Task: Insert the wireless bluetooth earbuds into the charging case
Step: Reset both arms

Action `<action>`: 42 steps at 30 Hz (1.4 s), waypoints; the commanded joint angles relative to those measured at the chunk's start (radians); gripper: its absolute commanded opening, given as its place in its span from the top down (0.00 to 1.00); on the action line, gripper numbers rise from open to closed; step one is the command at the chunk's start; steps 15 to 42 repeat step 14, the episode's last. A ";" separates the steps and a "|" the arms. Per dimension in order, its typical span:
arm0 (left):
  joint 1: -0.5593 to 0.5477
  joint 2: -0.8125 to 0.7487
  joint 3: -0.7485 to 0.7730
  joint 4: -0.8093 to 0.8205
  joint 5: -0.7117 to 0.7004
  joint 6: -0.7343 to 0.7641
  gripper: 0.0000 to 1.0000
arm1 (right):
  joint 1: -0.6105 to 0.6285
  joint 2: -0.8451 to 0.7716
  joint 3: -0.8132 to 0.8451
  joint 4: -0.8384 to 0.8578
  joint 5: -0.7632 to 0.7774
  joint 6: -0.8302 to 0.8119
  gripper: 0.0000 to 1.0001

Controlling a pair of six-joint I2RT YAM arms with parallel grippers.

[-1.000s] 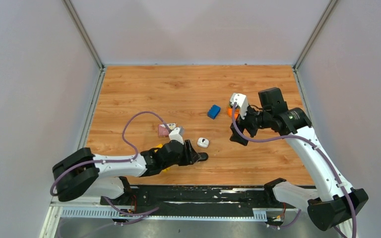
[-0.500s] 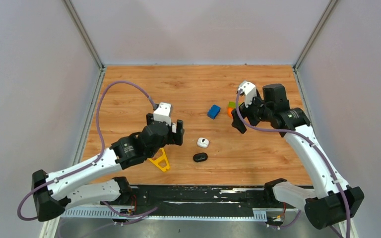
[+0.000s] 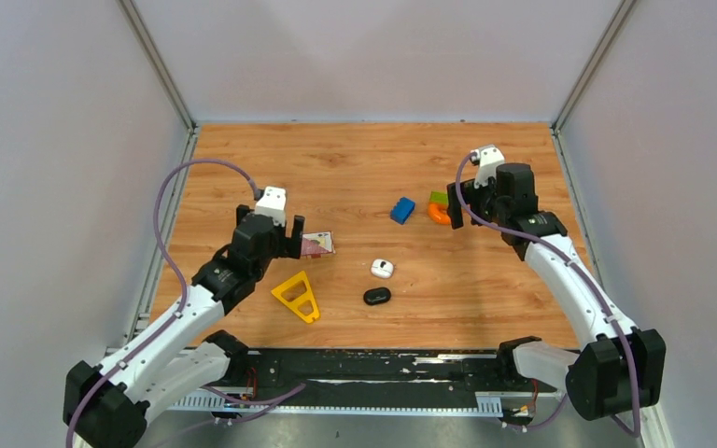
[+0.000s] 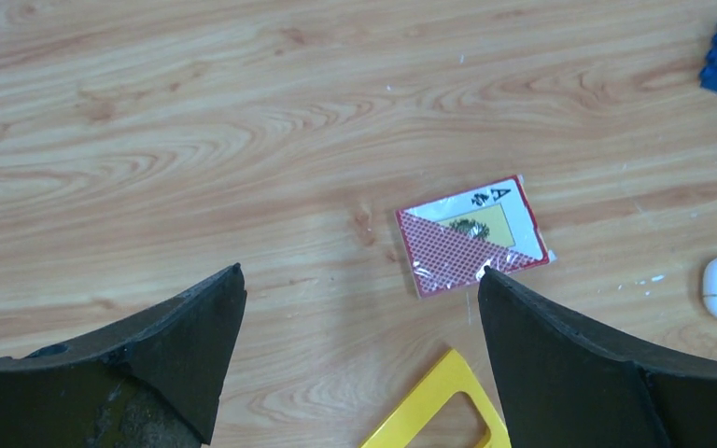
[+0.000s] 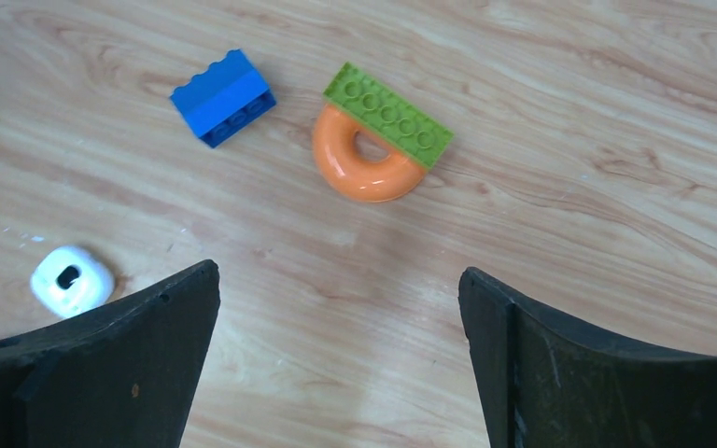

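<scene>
I see both grippers spread wide and empty. The left gripper [image 4: 359, 275] hangs over the playing card [image 4: 471, 235], left of the white charging case [image 3: 382, 269]. The right gripper [image 5: 338, 271] is over the orange ring [image 5: 364, 168], beyond the case to its right. A black rounded piece [image 3: 376, 296] — bud or case, I cannot tell — lies just nearer than the case.

Triangle [image 3: 310, 312] in front of card [image 4: 471, 235], case [image 3: 383, 269] to R, block [image 5: 223, 97] L of ring [image 5: 364, 182], brick [image 5: 388, 127] behind ring
</scene>
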 commanded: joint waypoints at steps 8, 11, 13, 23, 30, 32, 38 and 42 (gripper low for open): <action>0.023 -0.014 -0.101 0.186 -0.008 0.008 0.00 | -0.010 -0.027 -0.057 0.191 0.170 -0.023 0.01; 0.024 -0.008 -0.102 0.190 -0.028 0.006 0.00 | -0.022 -0.031 -0.055 0.192 0.147 -0.021 0.02; 0.023 -0.006 -0.104 0.190 -0.035 0.004 0.00 | -0.033 -0.037 -0.055 0.187 0.114 -0.013 0.01; 0.023 -0.005 -0.106 0.191 -0.035 0.003 0.00 | -0.036 -0.041 -0.057 0.184 0.102 -0.010 0.01; 0.023 -0.005 -0.106 0.191 -0.035 0.003 0.00 | -0.036 -0.041 -0.057 0.184 0.102 -0.010 0.01; 0.023 -0.005 -0.106 0.191 -0.035 0.003 0.00 | -0.036 -0.041 -0.057 0.184 0.102 -0.010 0.01; 0.023 -0.005 -0.106 0.191 -0.035 0.003 0.00 | -0.036 -0.041 -0.057 0.184 0.102 -0.010 0.01; 0.023 -0.005 -0.106 0.191 -0.035 0.003 0.00 | -0.036 -0.041 -0.057 0.184 0.102 -0.010 0.01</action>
